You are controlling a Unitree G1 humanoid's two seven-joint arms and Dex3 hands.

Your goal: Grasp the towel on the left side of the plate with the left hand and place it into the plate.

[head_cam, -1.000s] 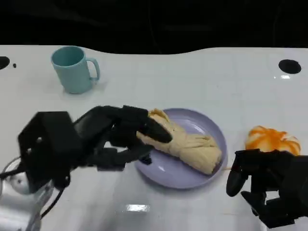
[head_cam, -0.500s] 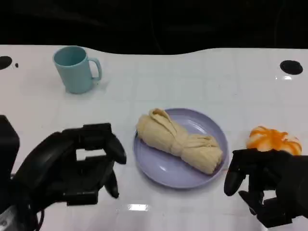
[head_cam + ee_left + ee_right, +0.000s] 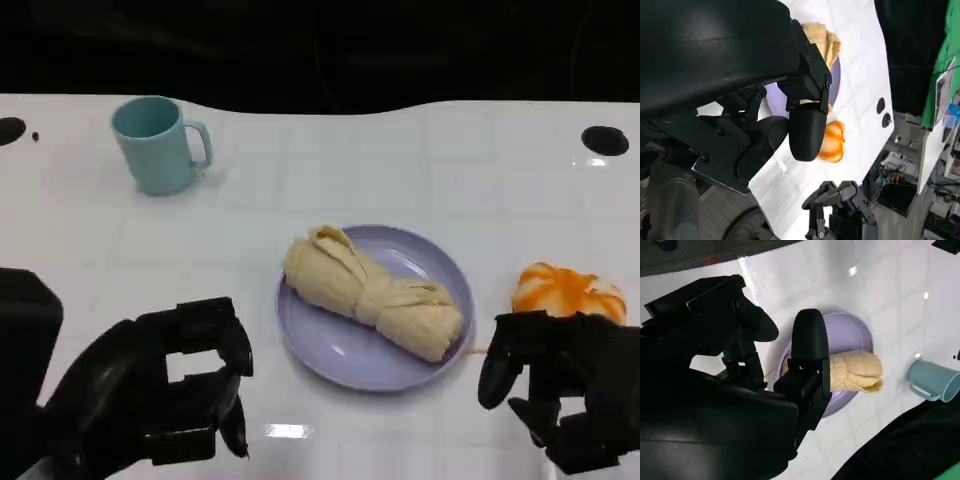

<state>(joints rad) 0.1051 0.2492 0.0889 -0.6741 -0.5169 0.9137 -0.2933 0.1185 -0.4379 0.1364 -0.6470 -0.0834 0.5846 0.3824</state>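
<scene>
Head view, table (image 3: 400, 150): white, glossy.
Plate (image 3: 345, 352): lilac, round, centre of table.
Towel (image 3: 372, 292): cream, rolled and twisted, lying across the plate from its left rim toward the right rim; free of both hands.
Left hand (image 3: 175, 388): low at the near left, apart from the plate, fingers closed and curved, holding nothing.
Right hand (image 3: 560, 385): near right corner, fingers bent but apart, holding nothing.
Mug (image 3: 156, 143): teal, upright, far left, handle to the right, well apart from the plate.
Orange thing (image 3: 565, 291): striped, right of the plate, just beyond the right hand.
Right wrist view: towel (image 3: 856, 371) on plate (image 3: 850, 337), mug (image 3: 930, 379) beyond.
Left wrist view: orange thing (image 3: 832, 142), plate (image 3: 834, 80).
</scene>
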